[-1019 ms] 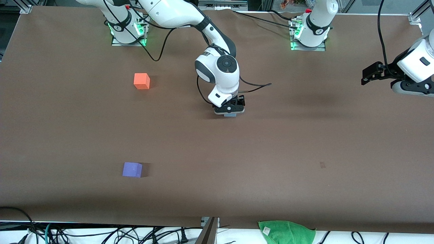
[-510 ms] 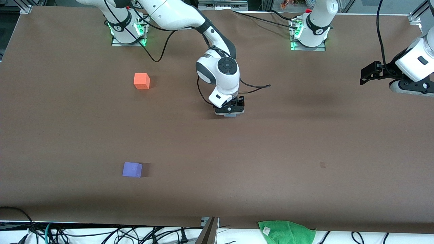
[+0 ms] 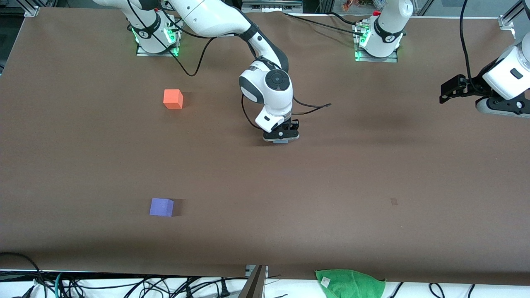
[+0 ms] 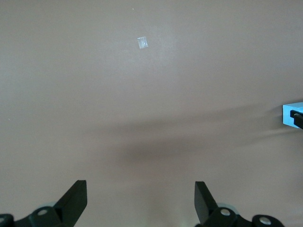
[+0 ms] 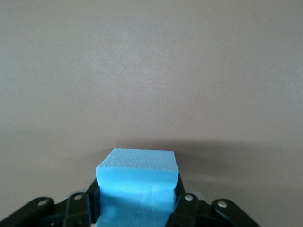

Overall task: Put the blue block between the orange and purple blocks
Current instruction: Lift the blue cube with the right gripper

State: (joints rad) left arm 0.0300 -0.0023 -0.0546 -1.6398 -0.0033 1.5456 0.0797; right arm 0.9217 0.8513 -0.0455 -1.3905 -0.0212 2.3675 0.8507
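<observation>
The right gripper (image 3: pixel 281 138) is down at the middle of the brown table (image 3: pixel 372 174), clamped on the blue block (image 3: pixel 282 141), which barely shows beneath it. The orange block (image 3: pixel 173 99) sits toward the right arm's end, the purple block (image 3: pixel 161 207) nearer the front camera at the same end, both well apart from the blue one. The left gripper (image 3: pixel 449 91) waits in the air over the left arm's end of the table.

From the left wrist, its own fingers (image 4: pixel 75 201) stand wide apart over bare table, the blue block (image 4: pixel 292 114) at the frame's edge.

From the right wrist, the blue block (image 5: pixel 137 184) sits squeezed between the fingers (image 5: pixel 78 205).
</observation>
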